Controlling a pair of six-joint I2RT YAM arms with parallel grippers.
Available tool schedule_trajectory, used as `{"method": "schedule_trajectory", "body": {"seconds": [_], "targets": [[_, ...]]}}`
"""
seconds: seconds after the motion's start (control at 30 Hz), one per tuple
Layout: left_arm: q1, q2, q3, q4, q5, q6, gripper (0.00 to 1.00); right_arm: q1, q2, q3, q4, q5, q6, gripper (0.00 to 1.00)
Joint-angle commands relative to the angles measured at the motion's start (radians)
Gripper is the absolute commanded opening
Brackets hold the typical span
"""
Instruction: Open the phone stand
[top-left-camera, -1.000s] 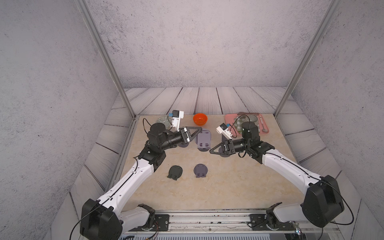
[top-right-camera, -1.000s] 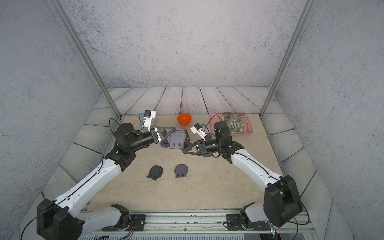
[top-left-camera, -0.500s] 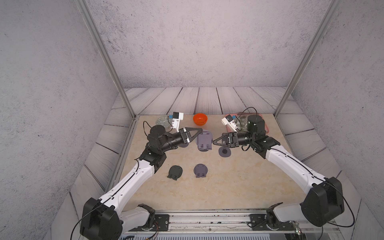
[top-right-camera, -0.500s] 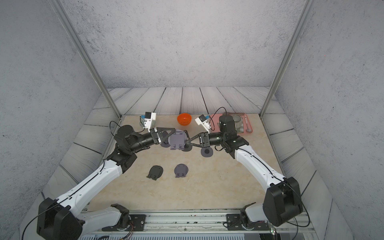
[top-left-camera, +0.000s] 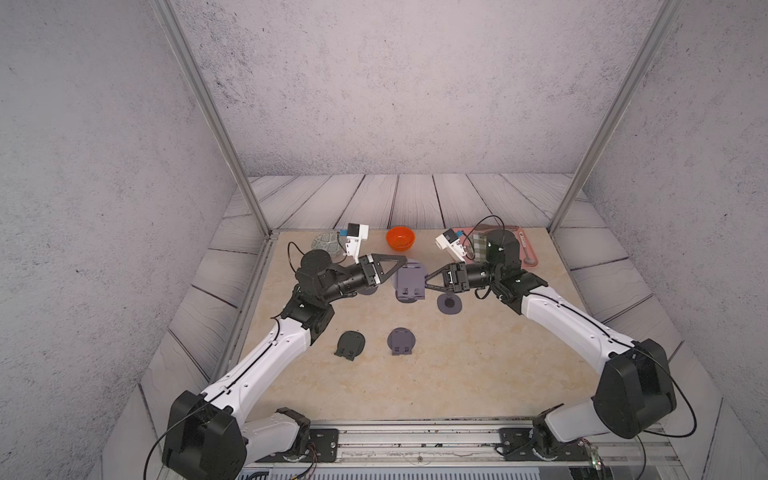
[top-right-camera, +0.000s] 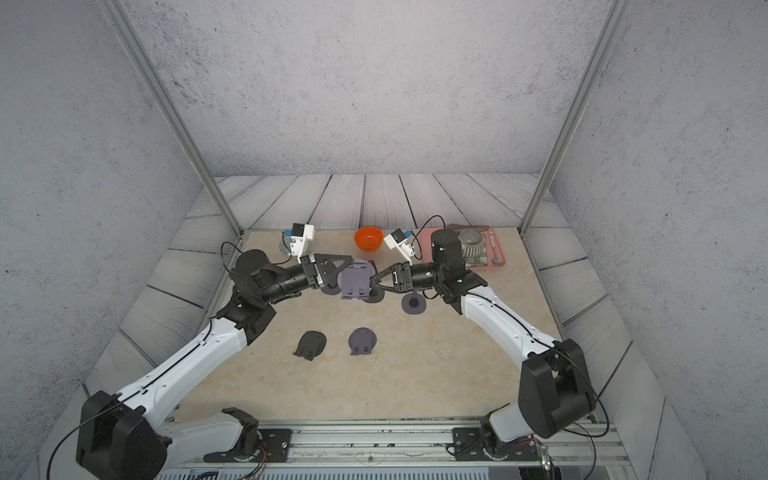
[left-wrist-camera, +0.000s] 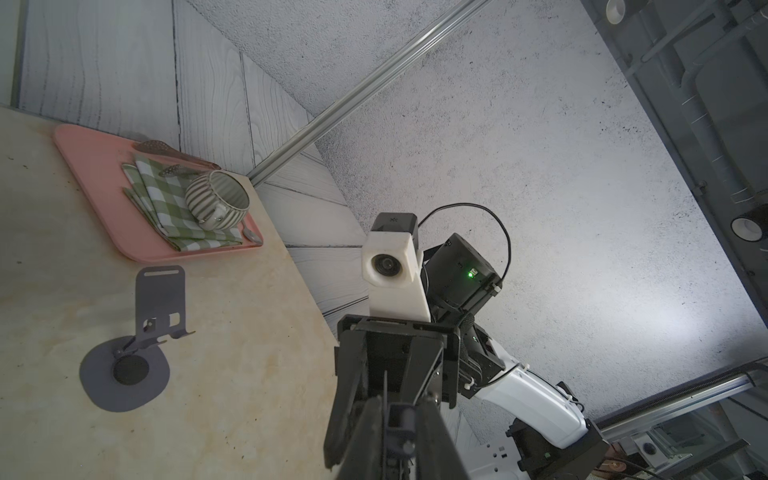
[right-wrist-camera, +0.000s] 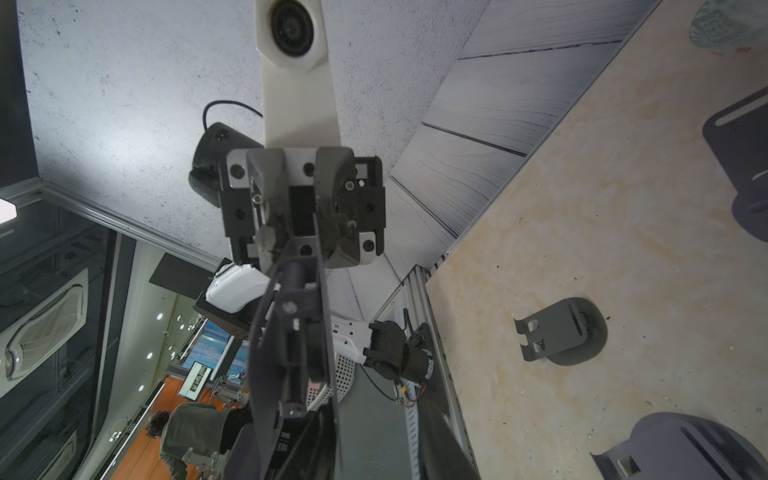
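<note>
A grey phone stand (top-left-camera: 409, 282) (top-right-camera: 355, 282) hangs above the middle of the table, between the two arms. My left gripper (top-left-camera: 404, 261) (top-right-camera: 350, 263) is shut on it; in the left wrist view its jaws (left-wrist-camera: 397, 409) pinch the stand's hinge piece (left-wrist-camera: 399, 419). My right gripper (top-left-camera: 426, 282) (top-right-camera: 372, 284) reaches the stand's other side. In the right wrist view the stand's two plates (right-wrist-camera: 291, 332) show edge-on, spread a little apart. They lie by one side of the right gripper (right-wrist-camera: 361, 419), whose other finger (right-wrist-camera: 444, 440) stands well clear.
An opened stand (top-left-camera: 450, 303) stands on the table under the right gripper. Two folded stands (top-left-camera: 350, 344) (top-left-camera: 401, 340) lie nearer the front. At the back are an orange bowl (top-left-camera: 400, 239), a patterned dish (top-left-camera: 326, 241) and a pink tray (top-left-camera: 534, 259) with cup and cloth.
My right gripper rose a little and moved toward the back of the table, to the stand in my left gripper. The left gripper has hardly moved.
</note>
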Motion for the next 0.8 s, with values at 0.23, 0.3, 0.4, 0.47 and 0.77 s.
{"method": "schedule_trajectory", "body": {"seconds": [0.23, 0.3, 0.4, 0.47, 0.77], "targets": [[-0.028, -0.017, 0.042, -0.063, 0.044, 0.086, 0.0, 0.041, 0.046, 0.065, 0.083, -0.019, 0.063, 0.0], [-0.028, -0.028, 0.054, -0.115, 0.057, 0.124, 0.0, 0.04, 0.034, 0.056, 0.057, -0.03, 0.045, 0.0], [-0.028, -0.031, 0.093, -0.216, 0.114, 0.183, 0.0, 0.04, 0.009, 0.063, -0.074, -0.058, -0.057, 0.0], [-0.028, -0.024, 0.127, -0.303, 0.158, 0.239, 0.02, 0.039, -0.008, 0.089, -0.222, -0.082, -0.181, 0.0], [-0.028, 0.012, 0.246, -0.542, 0.311, 0.409, 0.44, 0.031, 0.018, 0.207, -0.477, -0.141, -0.388, 0.0]]}}
